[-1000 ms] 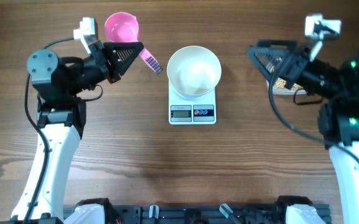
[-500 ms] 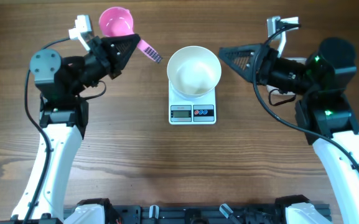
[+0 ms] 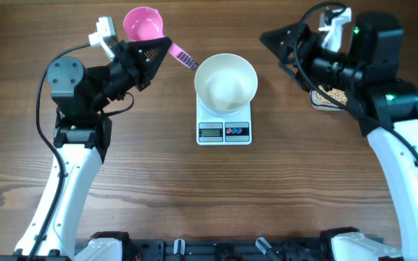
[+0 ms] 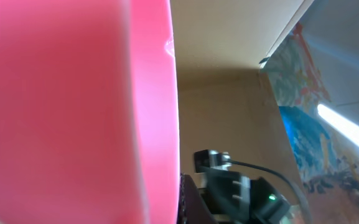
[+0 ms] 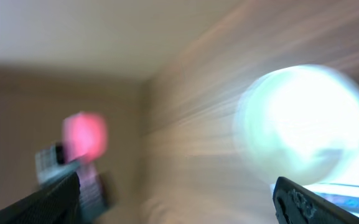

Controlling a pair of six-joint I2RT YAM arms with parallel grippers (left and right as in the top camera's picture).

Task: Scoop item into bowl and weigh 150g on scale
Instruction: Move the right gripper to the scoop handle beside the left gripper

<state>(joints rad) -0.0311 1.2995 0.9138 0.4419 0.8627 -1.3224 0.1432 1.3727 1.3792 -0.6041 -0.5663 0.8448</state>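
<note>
The white bowl (image 3: 225, 82) stands on the small white scale (image 3: 224, 132) at the table's middle; it looks blurred in the right wrist view, bowl (image 5: 303, 118). My left gripper (image 3: 158, 52) is shut on the handle of a pink scoop (image 3: 142, 25), held up to the bowl's back left. That scoop (image 4: 73, 112) fills the left half of the left wrist view. Pale tan beans, the item (image 3: 330, 96), show in a tub mostly hidden under my right arm. My right gripper (image 3: 266, 36) is open with nothing in it, raised at the bowl's back right, gripper (image 5: 179, 205).
The scale's display (image 3: 210, 132) and dark button panel (image 3: 237, 132) face the front edge. Bare wooden tabletop (image 3: 216, 196) lies in front of the scale. Both arm bases stand at the near corners.
My right arm has swung from over the tub at the far right, down and left toward the bowl's back right. The left gripper with the scoop has shifted slightly right.
</note>
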